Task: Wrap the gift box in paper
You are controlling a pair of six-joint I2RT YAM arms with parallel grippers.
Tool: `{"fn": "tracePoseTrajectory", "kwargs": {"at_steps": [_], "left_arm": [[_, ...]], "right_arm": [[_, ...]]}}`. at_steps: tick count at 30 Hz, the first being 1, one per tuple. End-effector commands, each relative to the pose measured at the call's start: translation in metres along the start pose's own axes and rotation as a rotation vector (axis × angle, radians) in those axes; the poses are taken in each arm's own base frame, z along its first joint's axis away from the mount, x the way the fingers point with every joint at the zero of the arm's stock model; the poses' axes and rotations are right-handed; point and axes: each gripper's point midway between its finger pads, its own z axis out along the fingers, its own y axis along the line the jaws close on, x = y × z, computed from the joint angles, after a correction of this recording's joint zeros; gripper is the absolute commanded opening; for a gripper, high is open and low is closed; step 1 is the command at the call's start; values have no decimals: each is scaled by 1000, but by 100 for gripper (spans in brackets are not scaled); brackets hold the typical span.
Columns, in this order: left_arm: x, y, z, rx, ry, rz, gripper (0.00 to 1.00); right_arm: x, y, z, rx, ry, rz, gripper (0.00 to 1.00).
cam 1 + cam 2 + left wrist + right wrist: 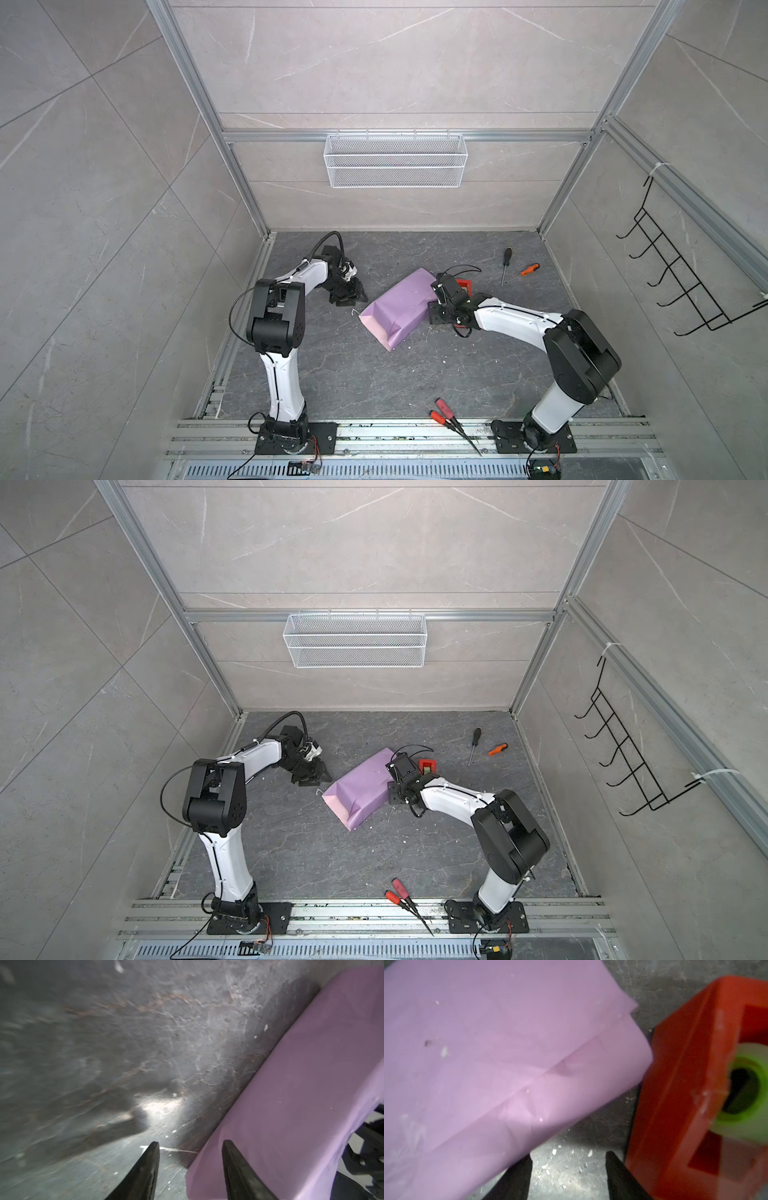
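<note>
Inspector: Grippers?
Operator: My left gripper (190, 1142) has its jaws spread, nothing between them, near the paper (401, 309). My right gripper (569, 1155): jaws spread, empty, over bare table (566, 1169) between the paper and the red tape dispenser (685, 1084).
Inspector: Paper's lie?
Operator: Mid-table, long axis diagonal, near-left to far-right. Lilac outside, creased, folded into a bundle; pale pink shows at its near-left end.

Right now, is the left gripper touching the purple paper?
Apart. Both top views show a strip of bare floor between the left gripper and the nearest edge of the paper.
</note>
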Motion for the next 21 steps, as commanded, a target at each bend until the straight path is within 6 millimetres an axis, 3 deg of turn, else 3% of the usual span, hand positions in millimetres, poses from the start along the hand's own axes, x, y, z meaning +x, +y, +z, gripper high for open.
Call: {"fn": "tracePoseTrajectory", "kwargs": {"at_steps": [1,9,14,17,21], "left_arm": [[20,-29,-4,57,32,76,53],[39,-46,-21,103,11,83,53],[53,-47,-29,113,-14,84,53],[56,-44,-43,76,-56,136,53],[45,-34,-76,-50,-151,241,54]], "right_arm": [[-23,24,4,-97,-29,-13,59],[-29,44,12,-188,-14,-22,59],[-26,44,11,-192,-5,-26,60],[-21,43,3,-207,-6,-24,60],[-4,31,-4,-188,28,-24,60]]}}
